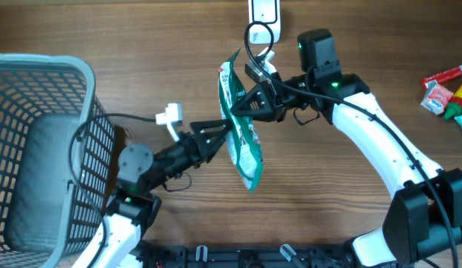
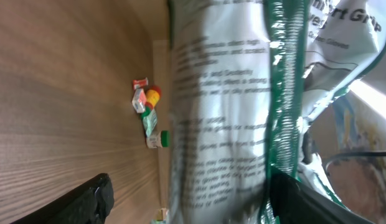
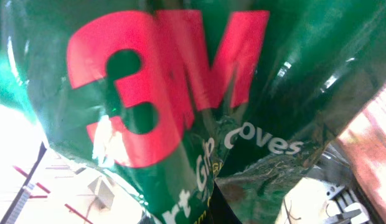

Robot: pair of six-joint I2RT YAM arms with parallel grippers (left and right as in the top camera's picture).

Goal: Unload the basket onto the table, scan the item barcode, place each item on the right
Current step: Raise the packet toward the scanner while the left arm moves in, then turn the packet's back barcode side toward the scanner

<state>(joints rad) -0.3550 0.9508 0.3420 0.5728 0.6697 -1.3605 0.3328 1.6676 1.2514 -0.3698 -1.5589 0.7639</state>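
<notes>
The item is a green and white 3M gloves packet (image 1: 243, 132), hanging on edge above the table's middle. My right gripper (image 1: 255, 101) is shut on its upper part; in the right wrist view the green printed face (image 3: 180, 93) fills the frame and creases where my right gripper (image 3: 221, 199) pinches it. My left gripper (image 1: 220, 134) reaches in from the left, open, with the packet's white text side (image 2: 218, 106) between its jaws. One finger (image 2: 317, 199) touches the green edge; the other finger (image 2: 87, 199) stands apart. No barcode is readable in any view.
A white device (image 1: 264, 10) sits at the far table edge, straight beyond the packet. A grey mesh basket (image 1: 67, 71) stands at the left. Small red, yellow and green items (image 1: 448, 93) lie at the right edge, also small items (image 2: 148, 112) in the left wrist view.
</notes>
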